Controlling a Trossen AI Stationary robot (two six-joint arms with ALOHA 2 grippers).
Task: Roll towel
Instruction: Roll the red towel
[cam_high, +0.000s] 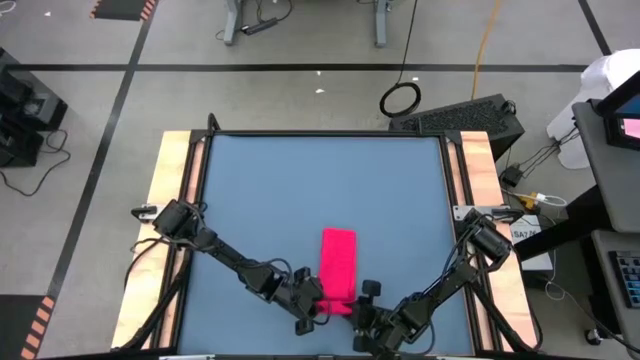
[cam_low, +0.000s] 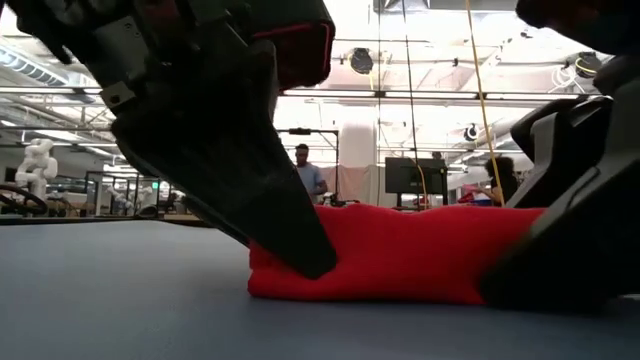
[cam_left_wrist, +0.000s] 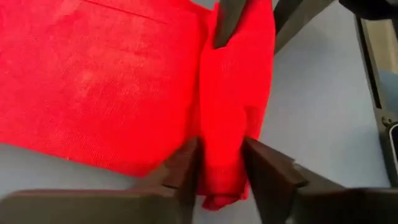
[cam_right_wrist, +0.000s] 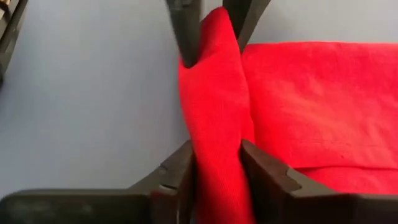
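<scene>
The red-pink towel (cam_high: 338, 262) lies as a narrow folded strip on the blue table, running from near to far. Its near end is rolled into a thick roll (cam_low: 400, 255) that rests on the table. My left gripper (cam_high: 318, 304) is at the roll's left end and my right gripper (cam_high: 358, 314) at its right end, each shut on the roll. The flat part of the strip (cam_left_wrist: 106, 87) stretches away from the roll toward the far side. No white tag shows. My left gripper pinches the roll's left end (cam_left_wrist: 224, 163) between its two fingers (cam_left_wrist: 186, 171), coming low from the table's left, fingers along the roll's axis. The roll sits on the table. My right gripper pinches the roll's right end (cam_right_wrist: 217, 158) between its two fingers (cam_right_wrist: 264, 174), coming low from the table's right, fingers along the roll. Its fingertips face the left gripper's across the roll.
The blue table top (cam_high: 300, 190) lies open on the far side of the towel. Wooden side rails (cam_high: 172, 200) run along both table edges. People stand in the room beyond the table (cam_low: 305, 175).
</scene>
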